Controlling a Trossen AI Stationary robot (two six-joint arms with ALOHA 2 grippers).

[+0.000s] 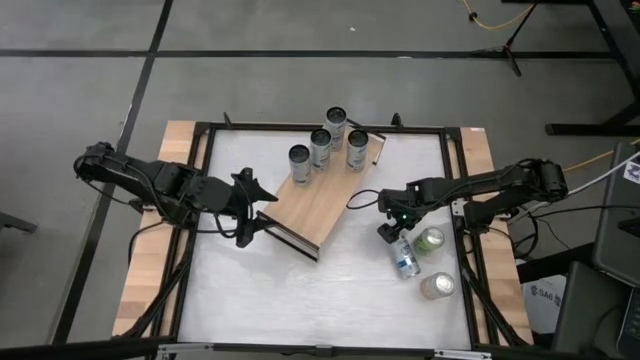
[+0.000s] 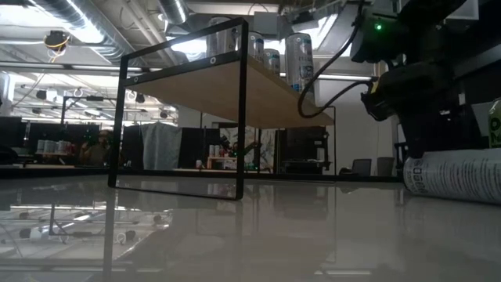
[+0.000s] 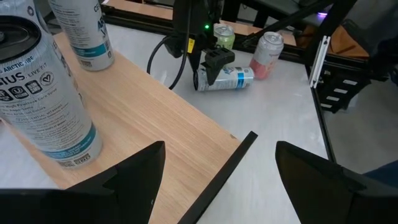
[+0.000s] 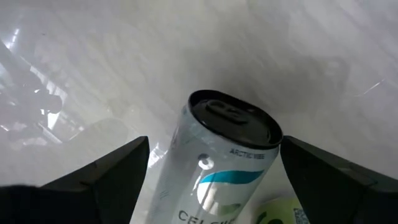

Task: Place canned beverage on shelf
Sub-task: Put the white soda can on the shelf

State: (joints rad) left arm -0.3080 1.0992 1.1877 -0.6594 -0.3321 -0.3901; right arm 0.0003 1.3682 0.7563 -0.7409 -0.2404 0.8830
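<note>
Four cans (image 1: 321,147) already stand on the shelf (image 1: 312,203). Three remain on the worktop (image 1: 300,300). The right gripper (image 1: 391,226), fingers apart, straddles the toppled white can (image 1: 405,259). The left gripper (image 1: 258,207), fingers apart, hovers at the shelf's near end.

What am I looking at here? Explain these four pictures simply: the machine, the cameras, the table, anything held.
Two dark robot arms work at a white table. One picture looks down from above, one level across the tabletop, and one from each wrist. A wooden shelf carries four upright cans. The left gripper is open at the shelf's end, not touching it. The right gripper is open over a lying white can, not yet gripping it. A green can and a pink can stand nearby. Nothing is held.
</note>
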